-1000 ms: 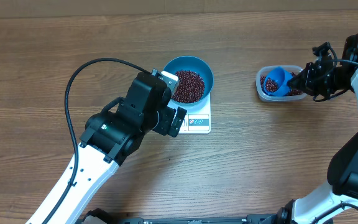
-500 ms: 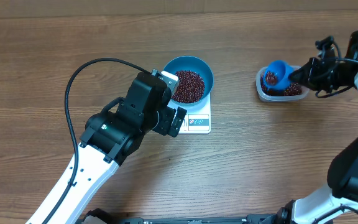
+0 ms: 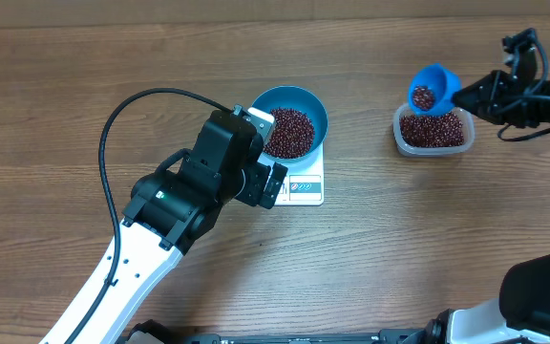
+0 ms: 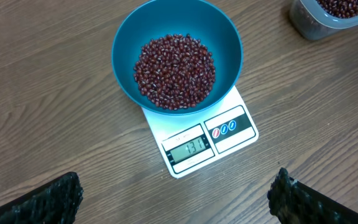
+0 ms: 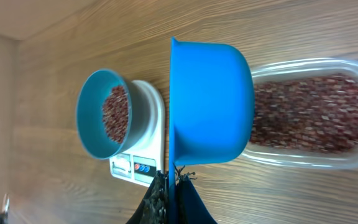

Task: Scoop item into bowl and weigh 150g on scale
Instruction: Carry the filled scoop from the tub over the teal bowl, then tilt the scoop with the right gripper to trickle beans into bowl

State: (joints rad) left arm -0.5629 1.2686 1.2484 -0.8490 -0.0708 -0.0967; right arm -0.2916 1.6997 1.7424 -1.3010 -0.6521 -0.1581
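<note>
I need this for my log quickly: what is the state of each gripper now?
Left gripper: open, holding nothing.
Right gripper: closed on the handle of the scoop.

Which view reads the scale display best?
Left wrist: the display faces the camera, unobstructed, digits large. Overhead: the left arm covers that end of the scale. Right wrist: scale sideways, display too small to read.
</note>
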